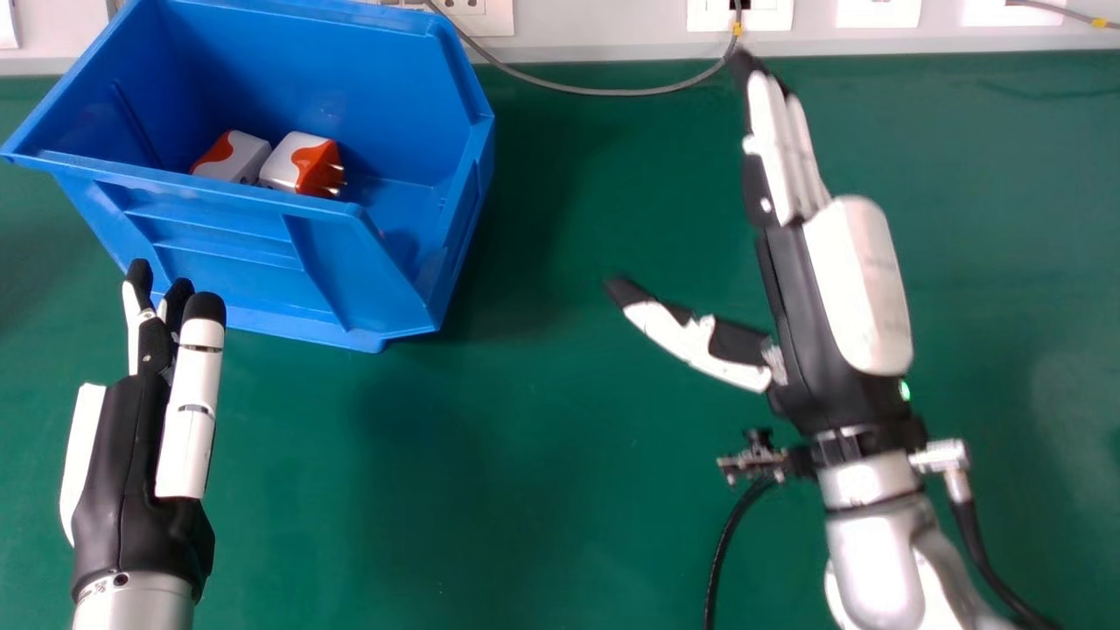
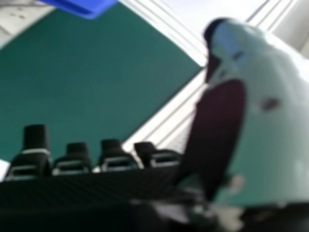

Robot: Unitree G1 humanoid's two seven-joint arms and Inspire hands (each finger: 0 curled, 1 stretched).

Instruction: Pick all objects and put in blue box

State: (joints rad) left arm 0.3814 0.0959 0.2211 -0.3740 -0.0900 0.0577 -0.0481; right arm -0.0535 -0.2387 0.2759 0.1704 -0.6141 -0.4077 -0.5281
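Head view: two white-and-orange plug adapters [image 1: 287,162] lie side by side inside the blue box [image 1: 236,249] at the upper left of the frame. The right hand [image 1: 853,284], right of centre, has straight fingers and its thumb spread wide; the left hand [image 1: 122,455], lower left, has its fingers extended, holding nothing. With both adapters boxed, the job looks finished or nearly so.

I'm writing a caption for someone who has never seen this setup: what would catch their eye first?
Probably the big blue box at the upper left of the head view, with two white and orange plugs inside. Next, the robot's right hand, fingers straight and thumb spread, above the green table on the right.
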